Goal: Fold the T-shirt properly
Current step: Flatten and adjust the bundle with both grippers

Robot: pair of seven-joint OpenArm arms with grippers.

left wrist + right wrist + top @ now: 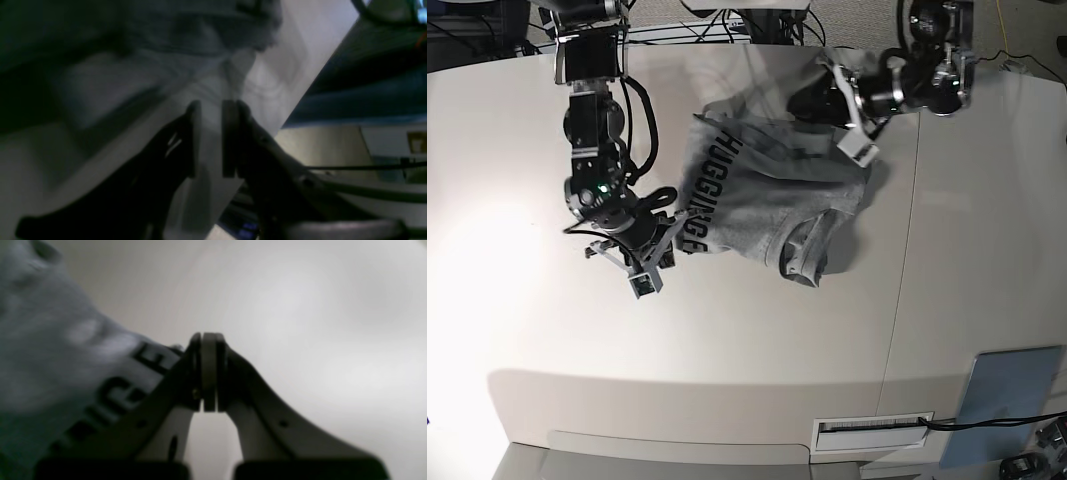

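Presently: one grey lettered T-shirt (762, 195), rumpled on the table (727, 340), between the arms. Left gripper (208, 140): fingers parted, empty. Right gripper (208, 373): fingers closed (grip on the edge uncertain). Risk: careless pulling may deepen creases.

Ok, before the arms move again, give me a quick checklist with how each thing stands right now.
1. T-shirt on the table: ok.
2. T-shirt folded neatly: not ok, it lies bunched and skewed.
3. Black lettering fully readable: not ok, only part shows.
4. Right gripper shut: ok, its fingertips are together.
5. Left gripper shut: not ok, there is a gap between its fingertips.
6. Shirt fabric caught in the right gripper: cannot tell, the cloth runs up beside and behind its fingers.
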